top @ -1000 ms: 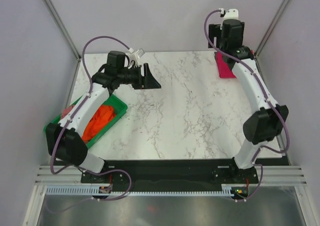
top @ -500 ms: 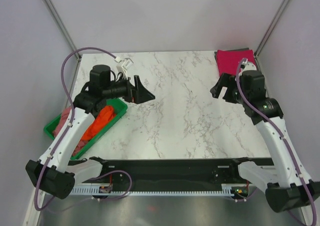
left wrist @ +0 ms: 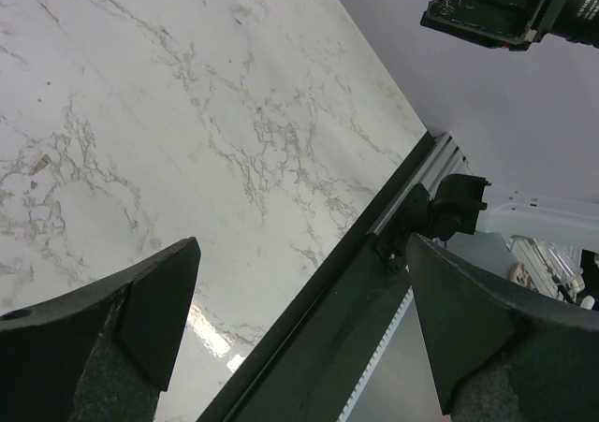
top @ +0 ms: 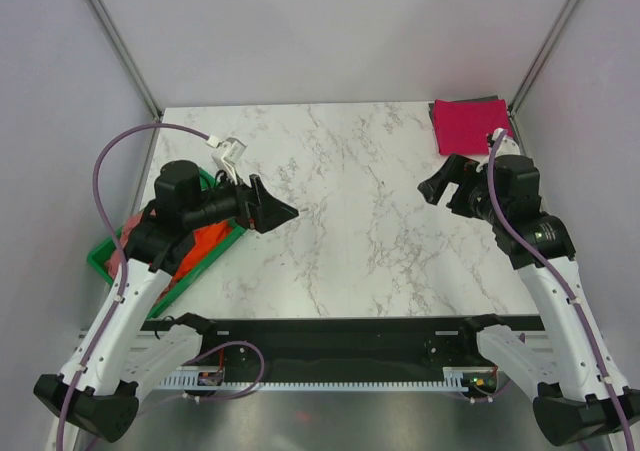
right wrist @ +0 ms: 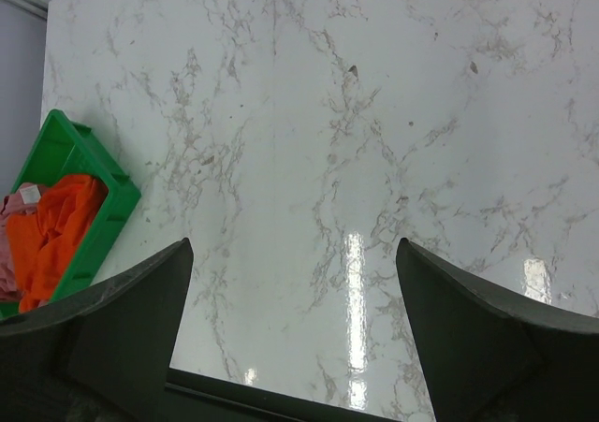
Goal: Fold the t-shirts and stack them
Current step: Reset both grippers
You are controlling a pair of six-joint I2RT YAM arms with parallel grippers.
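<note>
Our left gripper (left wrist: 299, 254) has its fingers (left wrist: 140, 319) spread wide with nothing between them, and our right gripper (right wrist: 295, 254) is just as wide apart and as empty. Both hang above the bare marble table (top: 350, 191), the left one just beside the green tray (top: 97, 259), the right one near the right edge. The orange tee (right wrist: 56, 225) lies crumpled in that tray with the dusty pink tee (right wrist: 14, 211) bunched against it. The crimson tee (top: 462, 126) sits folded at the far right corner on what looks like a dark grey one (top: 480, 101). We judge the next pick risky: the two crumpled tees touch, so a deep pinch could lift both, or a finger could hook the tray rim and drag it. Compared with a second ago, our right arm has left the crimson stack and drawn back toward us. Our left arm has swung nearer, over the tray.
</note>
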